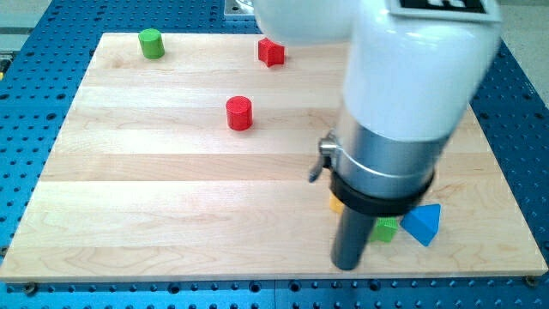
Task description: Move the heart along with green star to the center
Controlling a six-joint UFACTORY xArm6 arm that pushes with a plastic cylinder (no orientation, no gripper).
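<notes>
The arm's white and grey body fills the view's right. My tip (347, 265) rests on the board near its bottom edge. Just right of the rod, a green block (387, 229) shows only in part; its shape cannot be made out. A small piece of an orange-yellow block (335, 204) shows at the rod's left side, mostly hidden behind the arm. No heart shape can be made out.
A blue triangle (423, 223) lies right of the green block. A red cylinder (239, 112) stands at the upper middle. A red star-like block (271, 52) and a green cylinder (152, 43) sit near the wooden board's (129, 206) top edge.
</notes>
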